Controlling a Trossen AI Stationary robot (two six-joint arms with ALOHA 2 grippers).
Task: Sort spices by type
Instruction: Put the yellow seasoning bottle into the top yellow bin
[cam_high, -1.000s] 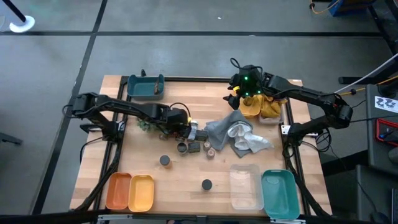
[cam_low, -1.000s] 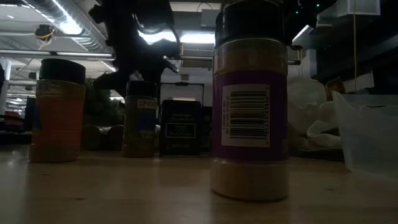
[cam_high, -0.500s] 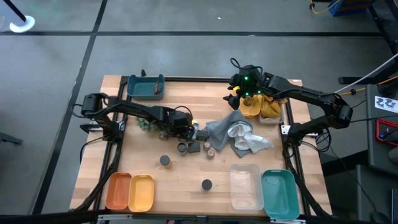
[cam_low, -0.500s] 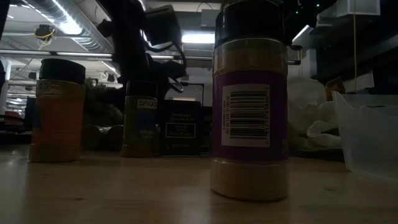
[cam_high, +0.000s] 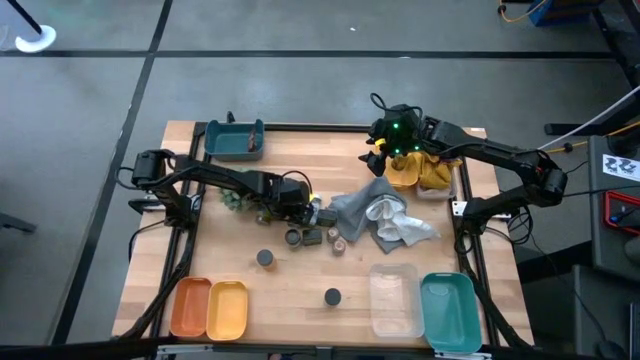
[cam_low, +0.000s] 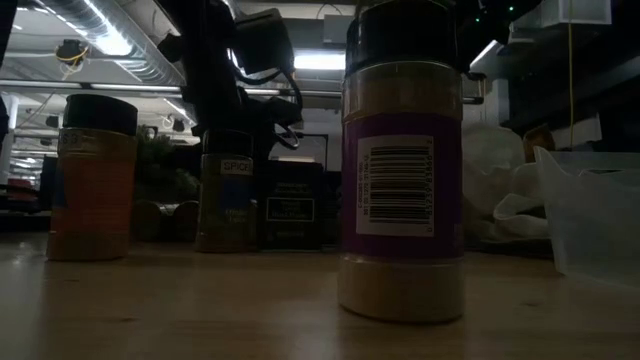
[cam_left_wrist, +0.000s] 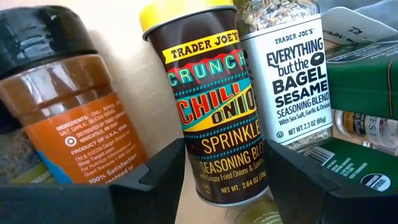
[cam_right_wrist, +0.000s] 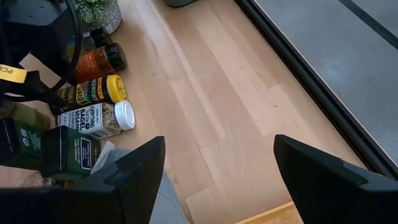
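Three spices lie side by side at the table's middle: an orange jar with a black lid (cam_left_wrist: 68, 118), a dark chili-onion jar with a yellow lid (cam_left_wrist: 211, 118) and a bagel-seasoning jar (cam_left_wrist: 292, 81). My left gripper (cam_high: 306, 212) is part open over the chili-onion jar. Green tins (cam_left_wrist: 360, 93) lie beside them. More jars stand upright nearer the front (cam_high: 265, 258) (cam_high: 332, 296) (cam_high: 293, 237). My right gripper (cam_right_wrist: 214, 162) hangs open over the far right of the table, with nothing between its fingers. My left gripper has the chili-onion jar's round body near its bottom end (cam_left_wrist: 205, 177) between its two fingers (cam_left_wrist: 158, 177). The fingers slant down from above and lie across the jar. The jar lies on its side with its yellow lid (cam_right_wrist: 114, 83) pointing away, between the two neighbouring jars.
A plant ball (cam_high: 238, 200) sits left of the jars, and grey and white cloths (cam_high: 385, 220) lie to their right. A teal tray (cam_high: 234, 140) stands at the far edge. Orange (cam_high: 190, 307), yellow (cam_high: 228, 310), clear (cam_high: 393, 298) and teal (cam_high: 448, 312) trays line the near edge.
My left gripper has sunk toward the row of lying jars at the table's middle, then kept still. Its finger gap has stayed the same.
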